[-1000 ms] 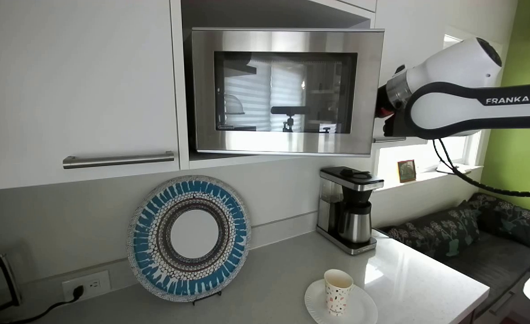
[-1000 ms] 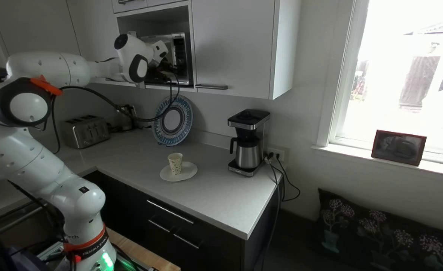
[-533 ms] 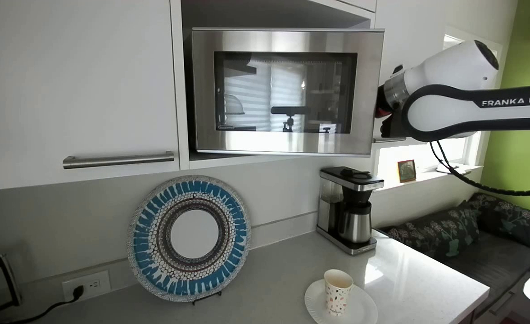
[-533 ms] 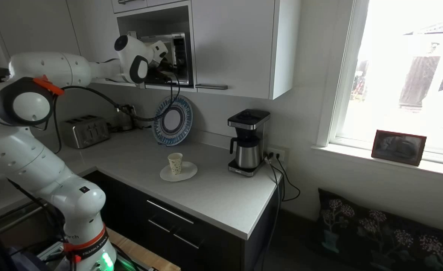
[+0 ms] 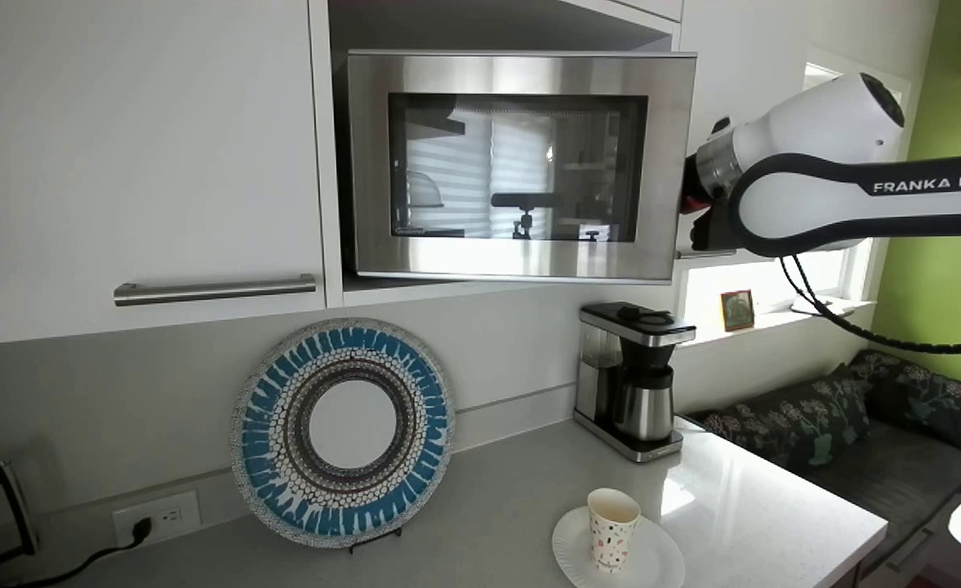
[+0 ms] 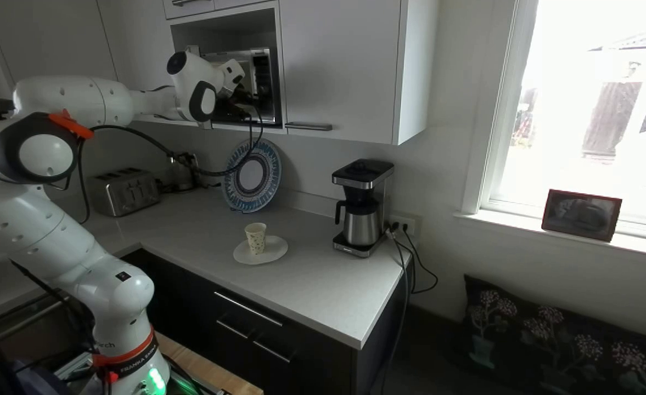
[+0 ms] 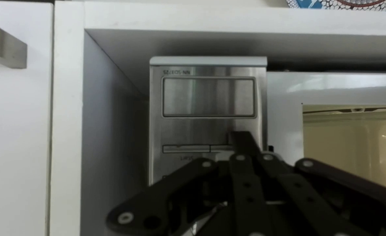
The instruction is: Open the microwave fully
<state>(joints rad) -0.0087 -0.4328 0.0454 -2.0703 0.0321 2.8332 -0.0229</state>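
White niche (image 5: 464,24), microwave (image 7: 212,129) (door (image 5: 521,167) open)

In an exterior view I sight from the coffee maker (image 5: 642,392), on the surface (image 5: 488,523): platter (image 5: 353,425) left of it, microwave (image 5: 521,167) above left, cup (image 5: 611,527) on plate (image 5: 658,555) before it, cushions (image 5: 803,416) right.
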